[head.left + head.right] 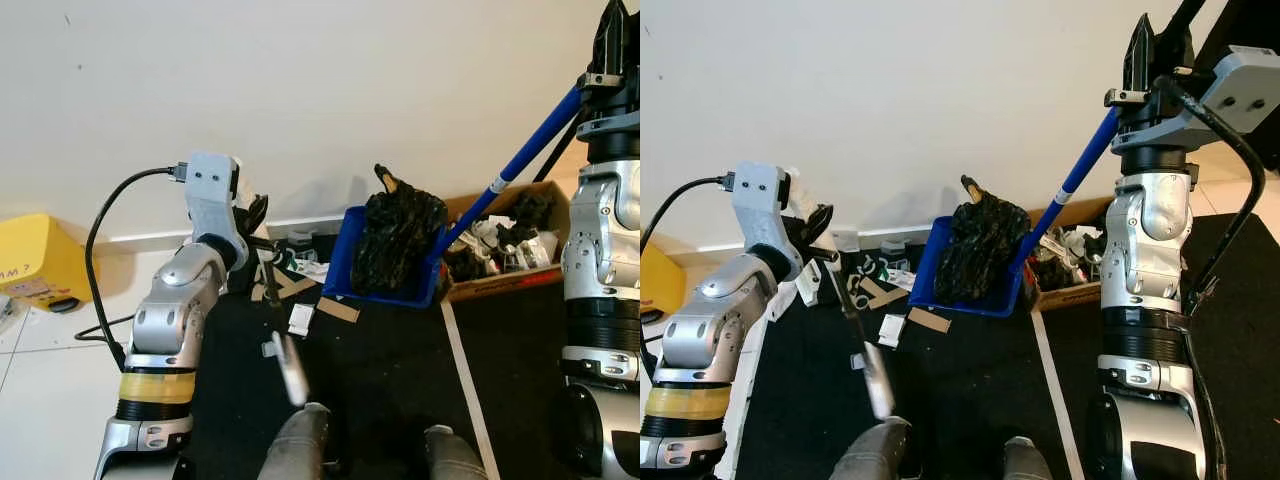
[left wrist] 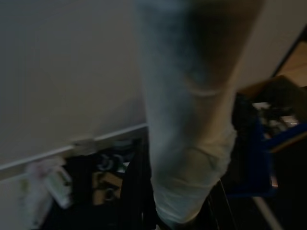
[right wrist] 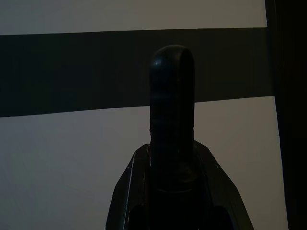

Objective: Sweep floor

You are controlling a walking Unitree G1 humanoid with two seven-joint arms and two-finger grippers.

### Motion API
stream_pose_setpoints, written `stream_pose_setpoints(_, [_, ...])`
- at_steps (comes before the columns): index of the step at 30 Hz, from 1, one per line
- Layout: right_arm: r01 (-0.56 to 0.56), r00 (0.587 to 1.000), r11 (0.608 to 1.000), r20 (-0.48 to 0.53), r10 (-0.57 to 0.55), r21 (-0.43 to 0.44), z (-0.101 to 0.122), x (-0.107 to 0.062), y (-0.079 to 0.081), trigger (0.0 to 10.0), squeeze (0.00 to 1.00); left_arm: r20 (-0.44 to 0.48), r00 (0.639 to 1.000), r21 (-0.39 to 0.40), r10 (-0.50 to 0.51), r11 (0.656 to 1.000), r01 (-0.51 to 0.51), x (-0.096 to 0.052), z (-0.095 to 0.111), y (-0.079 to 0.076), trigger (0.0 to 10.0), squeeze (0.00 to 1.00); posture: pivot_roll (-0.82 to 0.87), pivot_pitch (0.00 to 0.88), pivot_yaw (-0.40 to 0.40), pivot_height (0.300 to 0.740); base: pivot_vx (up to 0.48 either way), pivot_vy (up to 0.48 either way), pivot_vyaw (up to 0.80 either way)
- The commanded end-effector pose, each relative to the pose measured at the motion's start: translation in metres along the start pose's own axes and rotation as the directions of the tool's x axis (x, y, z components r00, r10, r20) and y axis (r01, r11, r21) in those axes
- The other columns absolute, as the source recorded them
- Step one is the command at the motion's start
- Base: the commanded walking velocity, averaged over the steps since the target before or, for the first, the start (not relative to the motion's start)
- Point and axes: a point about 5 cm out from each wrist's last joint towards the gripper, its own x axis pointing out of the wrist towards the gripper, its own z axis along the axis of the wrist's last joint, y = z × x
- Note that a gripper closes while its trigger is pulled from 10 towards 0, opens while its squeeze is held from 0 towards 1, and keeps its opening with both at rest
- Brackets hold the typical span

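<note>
A blue dustpan (image 1: 343, 258) rests tilted on the black mat by the white wall, with a crumpled black mass (image 1: 400, 240) inside it. Its long blue handle (image 1: 1085, 160) rises to the upper right, where my right gripper (image 1: 1143, 62) is shut on the handle's black top end (image 3: 171, 96). My left gripper (image 1: 258, 245) is low by the wall and shut on a thin stick with a silver-grey grip (image 1: 876, 382) that leans back toward me. Its lower end is lost among scraps. Cardboard strips (image 1: 337, 309) and white paper bits (image 1: 300, 318) lie on the mat before the dustpan.
An open cardboard box (image 1: 500, 282) of clutter stands right of the dustpan by the wall. A yellow object (image 1: 35, 260) sits at the far left on white tiles. A white tape line (image 1: 462, 375) crosses the mat. My legs (image 1: 300, 445) are below, and a black cable (image 1: 100, 250) loops off my left arm.
</note>
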Motion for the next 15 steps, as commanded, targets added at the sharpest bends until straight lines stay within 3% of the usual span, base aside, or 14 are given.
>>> stream_pose_setpoints(1, [-0.008,0.999,0.999,0.044,0.007,0.032,0.008,0.003,0.004,10.0,0.0,0.004,0.997,0.019,0.071,0.997,-0.071,0.002,-0.001,0.005,10.0,0.0,0.18,0.131,0.055,0.74,0.0,0.0,0.0])
stream_pose_setpoints(4, [-0.01,0.999,0.999,0.04,0.008,0.037,0.007,0.003,0.004,10.0,0.0,-0.004,0.992,0.007,0.127,0.992,-0.127,0.004,-0.003,0.009,10.0,0.0,0.18,0.13,0.056,0.74,0.0,0.0,0.0])
stream_pose_setpoints(15, [-0.015,0.999,0.999,0.034,0.013,0.042,0.006,0.002,0.005,10.0,0.0,0.001,0.985,0.0,0.174,0.985,-0.174,0.007,-0.002,0.016,10.0,0.0,0.18,0.131,0.056,0.74,0.0,-0.023,0.0])
